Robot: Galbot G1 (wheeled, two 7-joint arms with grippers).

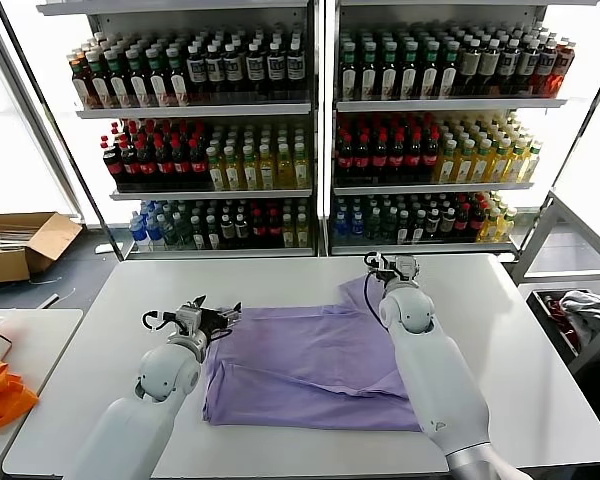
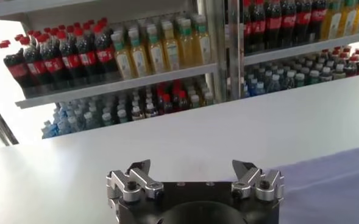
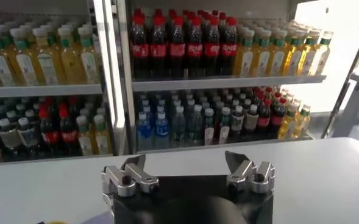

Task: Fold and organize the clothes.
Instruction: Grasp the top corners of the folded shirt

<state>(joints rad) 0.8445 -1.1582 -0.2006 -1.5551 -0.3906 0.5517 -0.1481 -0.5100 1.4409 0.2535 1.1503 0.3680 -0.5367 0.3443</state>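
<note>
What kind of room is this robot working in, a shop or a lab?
Probably a mock shop in a test lab: tall metal shelves packed with bottled drinks stand behind a white table, where a lavender cotton T-shirt lies, and an open cardboard box sits on the floor.

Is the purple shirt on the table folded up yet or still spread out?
Partly folded. The lavender shirt lies flat on the white table, with an upper layer lying diagonally across it, not a compact stack.

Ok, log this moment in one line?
left pincer: open, at shirt's left edge | right pincer: open, at far right corner | T-shirt: partly folded on table
</note>
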